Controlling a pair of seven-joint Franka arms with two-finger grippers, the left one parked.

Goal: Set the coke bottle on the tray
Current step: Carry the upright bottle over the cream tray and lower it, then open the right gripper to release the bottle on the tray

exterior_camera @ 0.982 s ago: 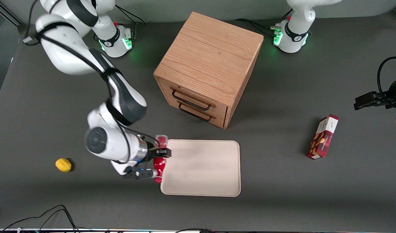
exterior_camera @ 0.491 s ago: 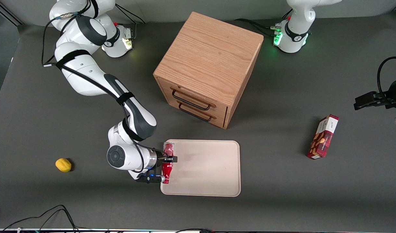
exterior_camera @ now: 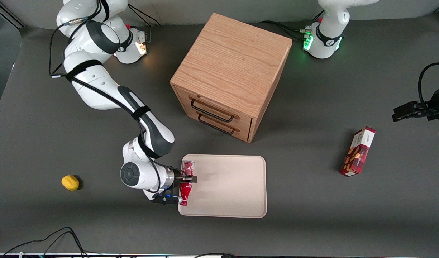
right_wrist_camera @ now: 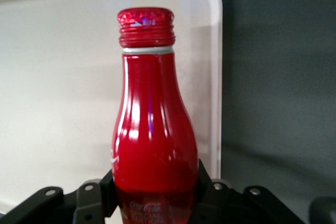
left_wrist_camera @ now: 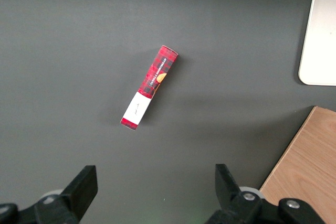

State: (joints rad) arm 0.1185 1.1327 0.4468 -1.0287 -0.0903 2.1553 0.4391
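The coke bottle (exterior_camera: 185,189) is a slim red bottle with a red cap. My right gripper (exterior_camera: 180,188) is shut on its lower body, over the end of the tray (exterior_camera: 226,186) that lies toward the working arm. In the front view the bottle's cap end is nearer the camera than its base. The right wrist view shows the coke bottle (right_wrist_camera: 152,135) clamped in the gripper (right_wrist_camera: 155,192), with the pale beige tray (right_wrist_camera: 63,77) under it. I cannot tell whether the bottle touches the tray.
A wooden two-drawer cabinet (exterior_camera: 233,68) stands farther from the front camera than the tray. A red snack box (exterior_camera: 358,152) lies toward the parked arm's end of the table. A yellow lemon (exterior_camera: 70,182) lies toward the working arm's end.
The right arm has lowered the bottle toward the tray. Its elbow has dropped lower. The grip is unchanged.
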